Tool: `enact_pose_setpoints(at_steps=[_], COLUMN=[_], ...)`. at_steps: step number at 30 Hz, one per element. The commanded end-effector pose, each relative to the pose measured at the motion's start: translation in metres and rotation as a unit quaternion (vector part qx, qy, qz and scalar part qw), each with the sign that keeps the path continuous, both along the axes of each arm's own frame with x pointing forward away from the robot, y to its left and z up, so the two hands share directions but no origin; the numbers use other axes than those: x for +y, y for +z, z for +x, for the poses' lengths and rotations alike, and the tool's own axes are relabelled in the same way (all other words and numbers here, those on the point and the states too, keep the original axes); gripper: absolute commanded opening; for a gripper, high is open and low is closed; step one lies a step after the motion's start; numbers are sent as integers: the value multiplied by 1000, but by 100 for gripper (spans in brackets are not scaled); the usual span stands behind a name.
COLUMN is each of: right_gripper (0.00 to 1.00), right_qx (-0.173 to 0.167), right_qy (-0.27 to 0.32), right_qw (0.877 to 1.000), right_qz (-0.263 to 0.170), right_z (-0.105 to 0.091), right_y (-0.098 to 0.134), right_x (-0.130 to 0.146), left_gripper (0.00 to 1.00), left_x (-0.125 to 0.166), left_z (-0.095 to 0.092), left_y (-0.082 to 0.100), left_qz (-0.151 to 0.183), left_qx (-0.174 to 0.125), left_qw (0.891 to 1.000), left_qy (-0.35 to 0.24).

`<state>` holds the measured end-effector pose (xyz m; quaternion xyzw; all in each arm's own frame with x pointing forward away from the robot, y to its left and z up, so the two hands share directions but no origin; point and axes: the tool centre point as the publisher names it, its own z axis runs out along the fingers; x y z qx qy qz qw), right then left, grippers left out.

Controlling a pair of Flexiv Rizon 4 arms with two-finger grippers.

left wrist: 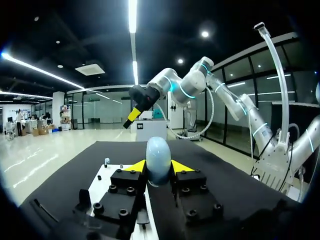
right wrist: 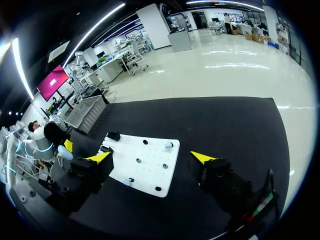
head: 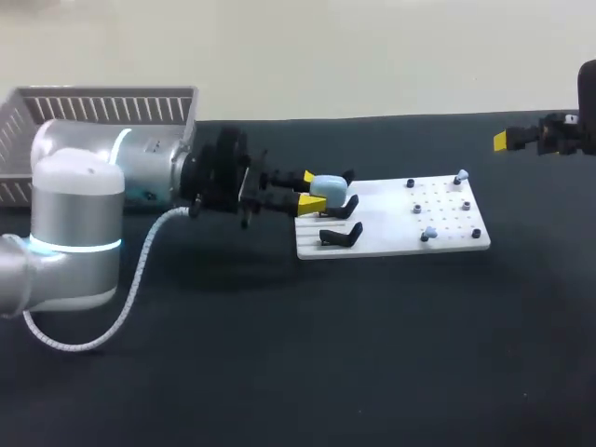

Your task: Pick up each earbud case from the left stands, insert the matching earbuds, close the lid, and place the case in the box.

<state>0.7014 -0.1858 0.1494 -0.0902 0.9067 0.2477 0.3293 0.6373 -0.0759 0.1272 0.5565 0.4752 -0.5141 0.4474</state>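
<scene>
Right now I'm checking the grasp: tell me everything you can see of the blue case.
The case is pale blue, smooth and glossy like plastic, egg-rounded, with no open lid showing. It stands upright, held from both sides between the left jaws' yellow tips. In the head view it is at the white board's left end, by the rear black stand; whether it touches that stand cannot be told.

Glossy plast. case (left wrist: pixel 159 155), matt cloth tbl (head: pixel 279 372)
</scene>
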Motion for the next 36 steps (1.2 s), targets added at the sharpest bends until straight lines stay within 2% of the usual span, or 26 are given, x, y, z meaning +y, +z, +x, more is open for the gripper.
enact_pose_setpoints(at_steps=[1,9,17,28,36], right_gripper=[100,100,100,100,100], right_qx=[0,0,0,-39,-36], right_qy=[0,0,0,103,154], right_qw=[1000,1000,1000,994,987], right_qz=[-1,-1,-1,-13,-12], right_z=[0,0,0,-69,-106], right_y=[0,0,0,12,13], right_x=[0,0,0,63,116], left_gripper=[0,0,0,0,0], left_x=[0,-2,-2,-2,-2], left_z=[-6,-7,-7,-7,-7], left_y=[-2,-3,-3,-3,-3], left_qz=[-13,-24,-24,-24,-24], left_qx=[2,5,5,5,5], left_qw=[1000,999,999,999,999], left_qy=[18,-26,-26,-26,-26])
